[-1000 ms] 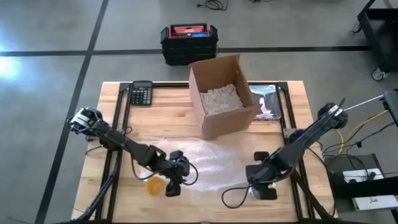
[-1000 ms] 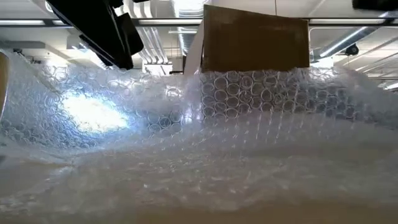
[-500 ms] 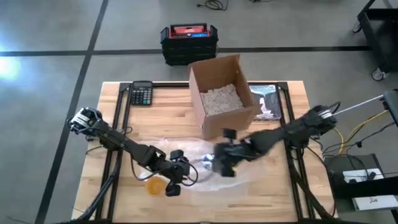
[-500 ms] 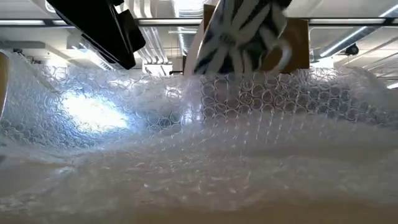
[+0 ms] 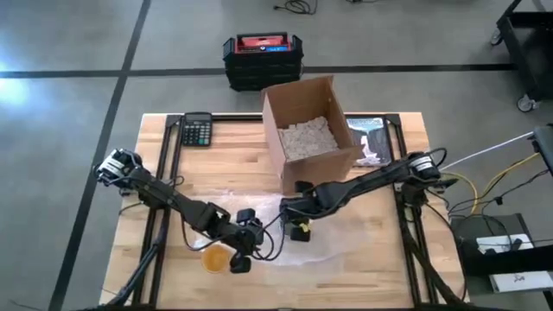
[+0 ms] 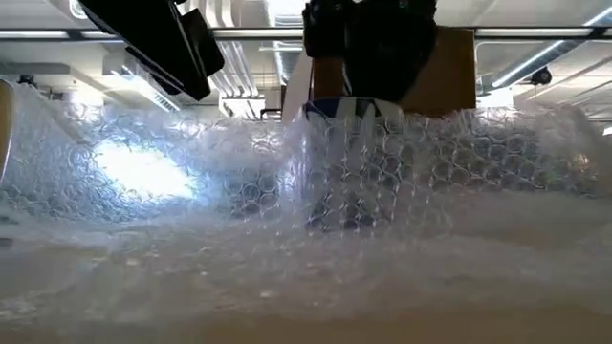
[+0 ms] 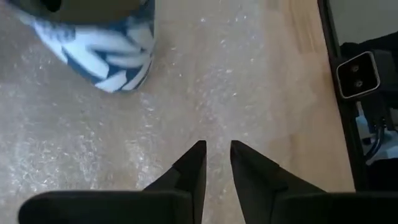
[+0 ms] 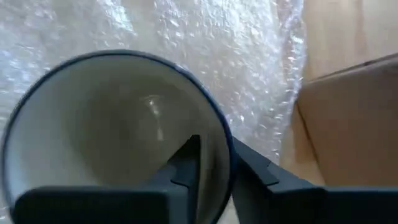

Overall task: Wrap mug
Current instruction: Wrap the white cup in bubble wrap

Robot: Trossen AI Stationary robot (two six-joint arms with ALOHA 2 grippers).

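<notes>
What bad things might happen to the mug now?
The right gripper pinches only the thin rim of the mug, one finger inside and one outside, so the mug might slip or tip when let go.

The mug sits on soft, bumpy bubble wrap, which may make it wobble.

The left gripper hangs close beside the mug, nearly closed; a careless move could knock it over.

From table height the bubble wrap (image 6: 316, 239) veils the lower half of the mug (image 6: 346, 162), its pattern only a blur. The left gripper (image 5: 242, 253) is too small from above to read its fingers, and at table height the cardboard box (image 6: 449, 72) is partly hidden behind the right gripper.
</notes>
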